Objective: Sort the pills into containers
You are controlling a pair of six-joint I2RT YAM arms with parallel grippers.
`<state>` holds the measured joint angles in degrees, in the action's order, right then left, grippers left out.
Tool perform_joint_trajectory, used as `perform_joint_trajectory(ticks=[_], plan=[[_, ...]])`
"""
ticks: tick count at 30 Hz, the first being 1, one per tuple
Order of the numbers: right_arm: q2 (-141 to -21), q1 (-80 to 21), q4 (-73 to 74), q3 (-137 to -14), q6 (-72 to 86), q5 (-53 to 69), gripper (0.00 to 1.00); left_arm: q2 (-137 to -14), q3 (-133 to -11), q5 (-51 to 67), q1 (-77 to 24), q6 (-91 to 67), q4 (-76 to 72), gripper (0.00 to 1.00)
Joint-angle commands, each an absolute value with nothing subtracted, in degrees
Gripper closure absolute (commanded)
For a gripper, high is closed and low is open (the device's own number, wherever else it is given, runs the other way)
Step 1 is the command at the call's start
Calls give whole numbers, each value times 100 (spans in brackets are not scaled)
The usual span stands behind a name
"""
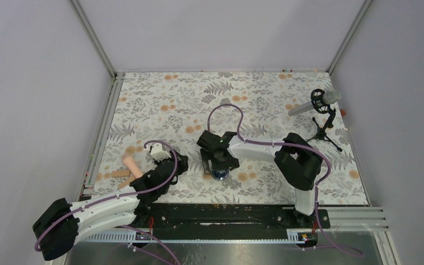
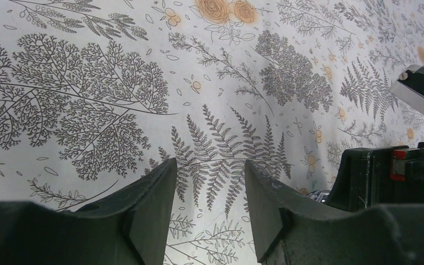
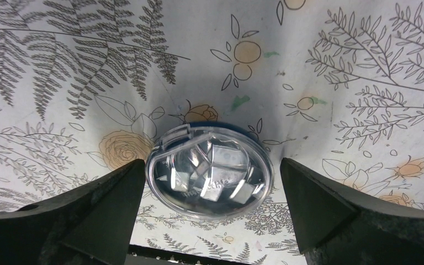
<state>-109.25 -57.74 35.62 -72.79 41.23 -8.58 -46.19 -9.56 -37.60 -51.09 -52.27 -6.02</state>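
The shallow dark-blue jar stands on the floral cloth under a clear, shiny lid. My right gripper is open, with one finger on each side of the jar and a small gap to each. In the top view the jar sits just below the right gripper, near the front edge. My left gripper is open and empty over bare cloth, left of the jar; in the top view it lies left of the right gripper. The green bottle and the pills are out of view.
Peach-pink rods lie on the cloth beside the left arm. A microphone on a small tripod stands at the back right. Metal rails run along the left side and the front edge of the table.
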Motion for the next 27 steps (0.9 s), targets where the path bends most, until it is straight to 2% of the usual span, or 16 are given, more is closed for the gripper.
perform_joint_trajectory(ticks=[1,11,13,18,23,27], plan=[[-11088,-5916,3850,-7487,4329,-1264,1,-4508,-852,-3797,-5081,-5206,-924,51],[-11365,-6007,4048,-7944,3604,-1470,1,-4299,-713,-3755,-5074,-5194,-896,51],[-11415,-6012,4059,-7956,3575,-1405,6,-4289,-705,-3739,-5074,-5179,-906,51],[-11331,-5998,3996,-7842,3801,-1075,34,-4270,-672,-3624,-5074,-5013,-1092,49],[-10800,-5562,3840,-7651,4201,-570,37,-4275,-633,-3305,-5076,-4503,-1689,43],[-10232,-4597,3074,-7203,4969,931,41,-4331,-714,-2673,-5076,-3808,-2425,40]])
